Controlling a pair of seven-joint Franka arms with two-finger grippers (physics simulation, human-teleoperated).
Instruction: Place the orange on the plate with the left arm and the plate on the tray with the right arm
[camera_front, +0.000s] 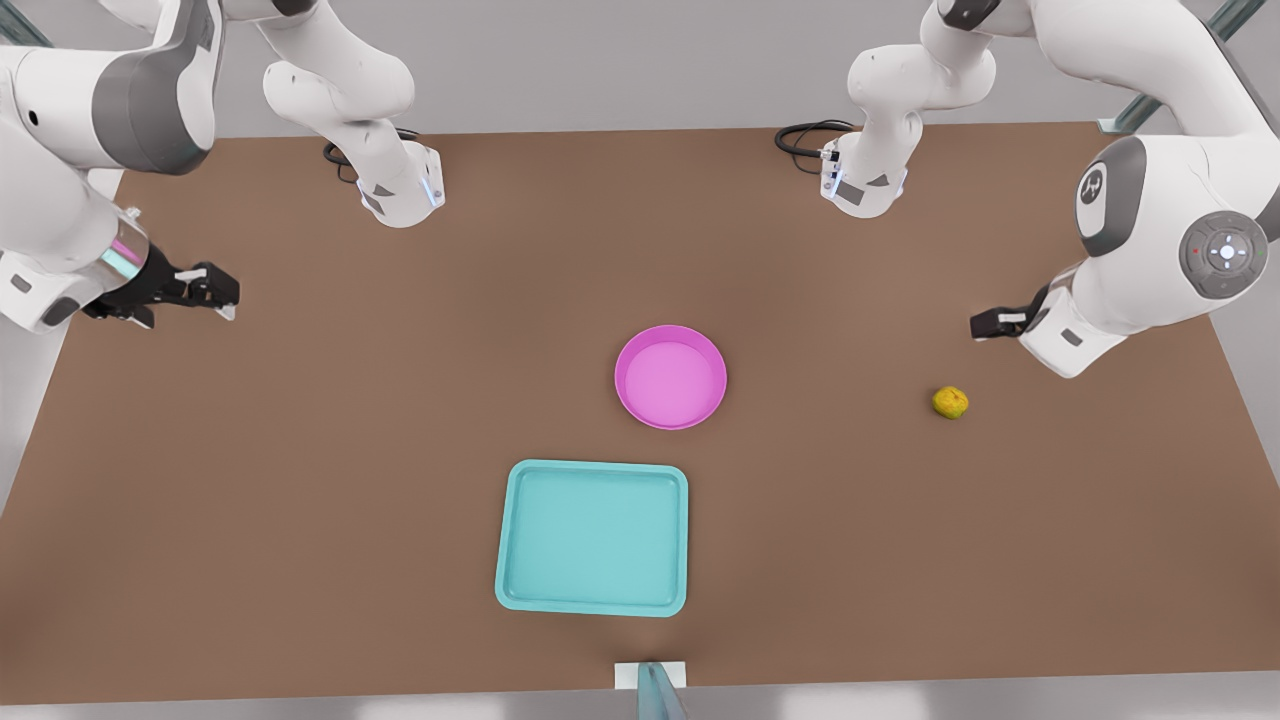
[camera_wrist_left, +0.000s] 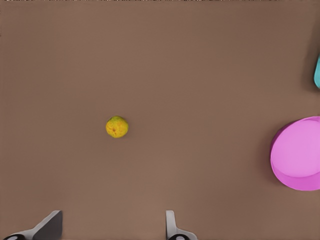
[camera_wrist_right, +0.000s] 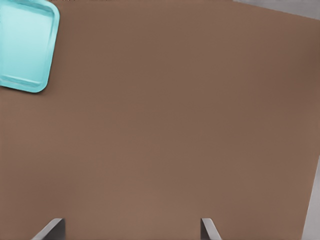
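Observation:
The small yellow-orange orange (camera_front: 950, 402) (camera_wrist_left: 117, 127) lies alone on the brown table at the front view's right. My left gripper (camera_front: 995, 322) (camera_wrist_left: 111, 232) hovers open just behind it, nothing between its fingers. Near the table's middle sits the pink plate (camera_front: 670, 377) (camera_wrist_left: 300, 152), with nothing on it. The turquoise tray (camera_front: 593, 537) (camera_wrist_right: 22, 45) lies in front of the plate, bare; one corner of the tray (camera_wrist_left: 317, 72) appears in the left wrist view. My right gripper (camera_front: 215, 295) (camera_wrist_right: 130, 232) waits open at the front view's far left, over bare table.
Both arm bases (camera_front: 400, 190) (camera_front: 865, 180) stand at the table's back edge with black cables beside them. A small white and teal fixture (camera_front: 650, 685) sits at the front edge. Bare brown table lies between the orange, plate and tray.

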